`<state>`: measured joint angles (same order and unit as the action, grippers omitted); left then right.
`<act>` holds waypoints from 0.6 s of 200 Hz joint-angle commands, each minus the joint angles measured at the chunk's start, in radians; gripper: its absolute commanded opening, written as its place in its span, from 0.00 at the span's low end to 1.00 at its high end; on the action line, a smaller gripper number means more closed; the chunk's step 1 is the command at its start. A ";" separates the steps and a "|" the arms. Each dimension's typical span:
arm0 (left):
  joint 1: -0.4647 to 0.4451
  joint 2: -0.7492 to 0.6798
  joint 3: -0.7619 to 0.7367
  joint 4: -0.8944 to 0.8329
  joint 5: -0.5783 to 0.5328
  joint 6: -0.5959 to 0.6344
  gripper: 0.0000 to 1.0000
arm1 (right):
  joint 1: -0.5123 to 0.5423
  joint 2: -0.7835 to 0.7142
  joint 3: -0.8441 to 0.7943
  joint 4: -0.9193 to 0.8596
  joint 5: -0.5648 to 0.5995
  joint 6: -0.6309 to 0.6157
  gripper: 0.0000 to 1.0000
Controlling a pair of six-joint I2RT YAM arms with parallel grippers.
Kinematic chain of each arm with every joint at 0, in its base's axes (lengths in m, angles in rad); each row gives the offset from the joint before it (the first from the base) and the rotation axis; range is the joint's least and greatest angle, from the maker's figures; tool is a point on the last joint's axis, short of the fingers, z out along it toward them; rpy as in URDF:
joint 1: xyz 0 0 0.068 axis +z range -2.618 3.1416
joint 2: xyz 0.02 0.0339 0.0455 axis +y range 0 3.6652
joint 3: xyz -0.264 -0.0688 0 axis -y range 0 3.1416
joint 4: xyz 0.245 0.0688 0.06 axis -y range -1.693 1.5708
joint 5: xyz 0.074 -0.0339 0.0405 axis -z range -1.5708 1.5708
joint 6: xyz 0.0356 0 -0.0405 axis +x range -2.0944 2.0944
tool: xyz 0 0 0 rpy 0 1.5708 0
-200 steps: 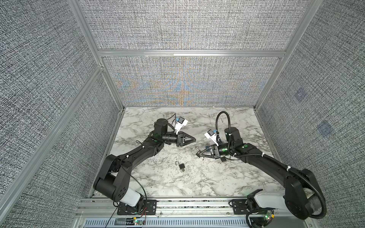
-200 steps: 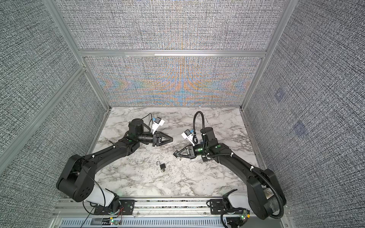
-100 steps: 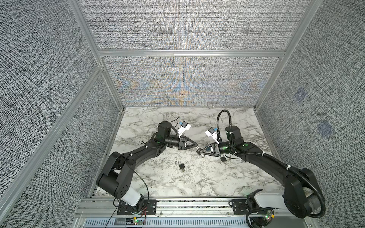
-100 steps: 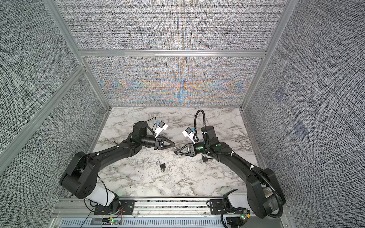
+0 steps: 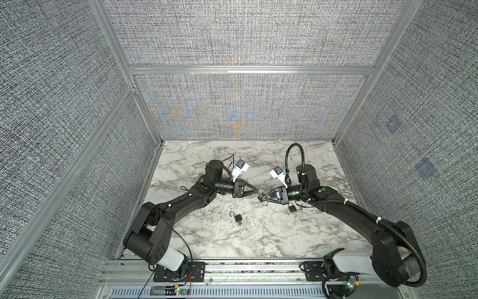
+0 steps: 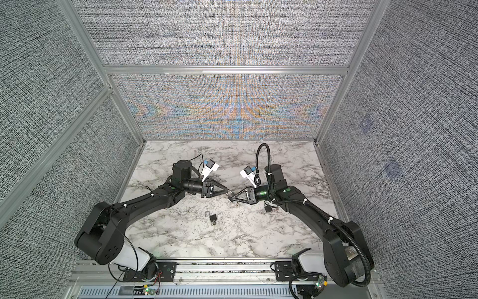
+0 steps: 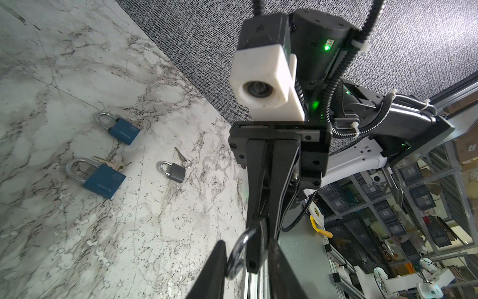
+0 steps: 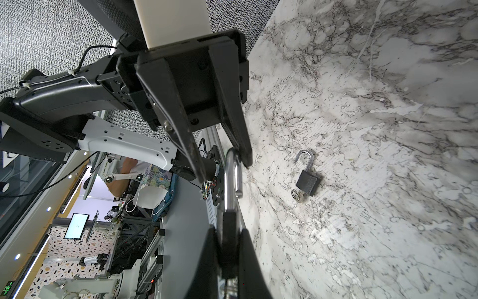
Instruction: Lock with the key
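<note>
Grey fabric-walled cell, marble counter. Padlock, shackle open: hanging above counter centre, body being clamped by right tool. Left tool: standing narrow, fingers bracketing the shackle, one touching. Second open padlock lying nearer the front

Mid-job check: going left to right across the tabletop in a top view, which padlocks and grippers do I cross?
open padlock → left gripper → right gripper → closed padlock. The held padlock sits where the two grippers meet, overlapping both, so it is left out.
</note>
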<state>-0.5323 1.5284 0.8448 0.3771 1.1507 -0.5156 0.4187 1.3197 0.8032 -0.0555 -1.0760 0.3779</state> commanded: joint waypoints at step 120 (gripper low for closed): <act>0.000 0.011 0.004 0.006 -0.006 0.005 0.02 | 0.000 -0.011 -0.004 0.071 0.000 0.042 0.00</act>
<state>-0.5304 1.5352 0.8448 0.3756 1.1522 -0.5224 0.4179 1.3151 0.8021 -0.0437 -1.0698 0.3790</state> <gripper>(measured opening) 0.058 0.081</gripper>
